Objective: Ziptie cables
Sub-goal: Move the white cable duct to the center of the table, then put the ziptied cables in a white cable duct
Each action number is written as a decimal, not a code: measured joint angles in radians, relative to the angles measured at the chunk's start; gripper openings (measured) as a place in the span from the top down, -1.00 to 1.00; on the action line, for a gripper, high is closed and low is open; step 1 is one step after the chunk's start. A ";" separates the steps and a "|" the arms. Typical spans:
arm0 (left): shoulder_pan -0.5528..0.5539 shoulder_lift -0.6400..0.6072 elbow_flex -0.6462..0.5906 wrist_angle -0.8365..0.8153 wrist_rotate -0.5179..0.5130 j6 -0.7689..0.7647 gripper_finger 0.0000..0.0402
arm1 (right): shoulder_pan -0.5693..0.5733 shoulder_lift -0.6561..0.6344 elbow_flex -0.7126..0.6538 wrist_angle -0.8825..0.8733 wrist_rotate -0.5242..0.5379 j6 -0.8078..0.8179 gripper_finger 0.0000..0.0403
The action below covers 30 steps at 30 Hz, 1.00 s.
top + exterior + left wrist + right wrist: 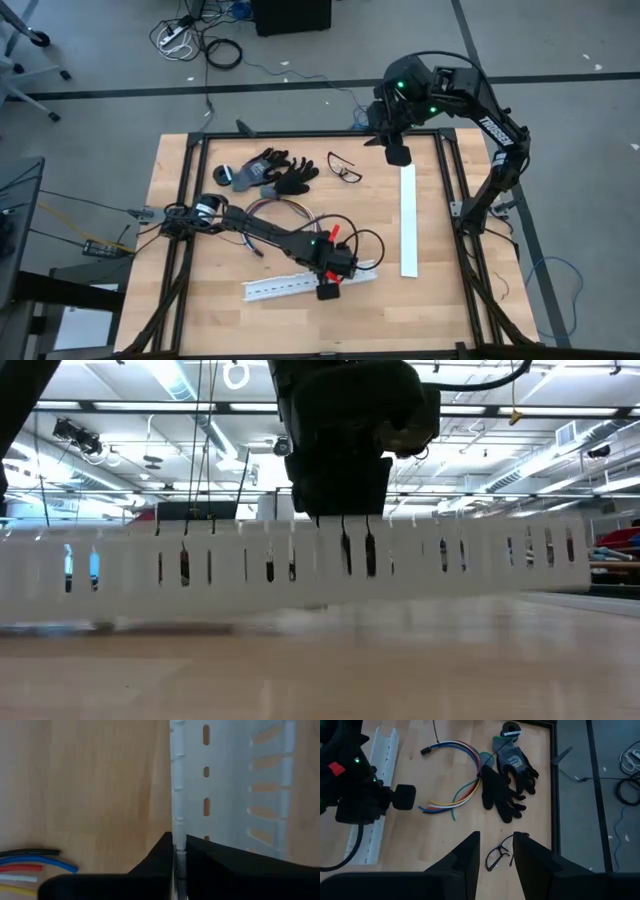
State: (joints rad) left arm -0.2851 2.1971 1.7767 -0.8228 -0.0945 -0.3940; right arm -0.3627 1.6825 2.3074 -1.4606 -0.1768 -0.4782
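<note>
Two arms in frame, one at work. Left gripper (329, 291) is down near the desk's front edge, jaws pinched tight on the upright side wall of the slotted white strip (310, 284), as the left wrist view shows: both fingers (150, 870) meet on that thin wall. The strip's long axis runs roughly along the front edge.

Cables (285, 210) lie on the desk (200, 300), mid-left, in a curved bundle; tied with thin black zip ties, touched by neither gripper. They sit behind the left gripper, toward the back edge, beside the black gloves (275, 172). Judgement: left arm is the nearer one, but it is occupied with the strip, not the cables.

Right gripper (398, 153) hangs over the back edge, right of centre, jaws partly apart, holding nothing. Safety glasses (500, 855) show just past its fingers; a second white strip (410, 220) lies toward the right edge.

Writing: "TROSSEN" is readable along the right arm's link. No other labels legible.
</note>
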 joint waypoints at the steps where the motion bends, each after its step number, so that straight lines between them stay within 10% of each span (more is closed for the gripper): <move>1: -0.001 0.000 0.000 -0.001 0.001 0.004 0.88 | 0.000 0.000 0.000 -0.001 -0.001 0.001 0.45; 11: -0.001 0.000 0.026 -0.008 -0.008 0.107 0.27 | 0.002 0.000 0.000 -0.008 -0.007 0.003 0.45; 20: -0.035 -0.001 0.310 -0.350 -0.185 0.169 0.07 | -0.007 0.000 0.000 -0.008 -0.009 -0.002 0.45; 30: -0.113 -0.199 0.162 -0.741 -0.517 -0.343 0.06 | -0.007 0.000 0.000 -0.026 -0.049 -0.002 0.45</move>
State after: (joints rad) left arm -0.3984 1.9984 1.9386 -1.5637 -0.6115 -0.7373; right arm -0.3695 1.6829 2.3077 -1.4864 -0.2260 -0.4797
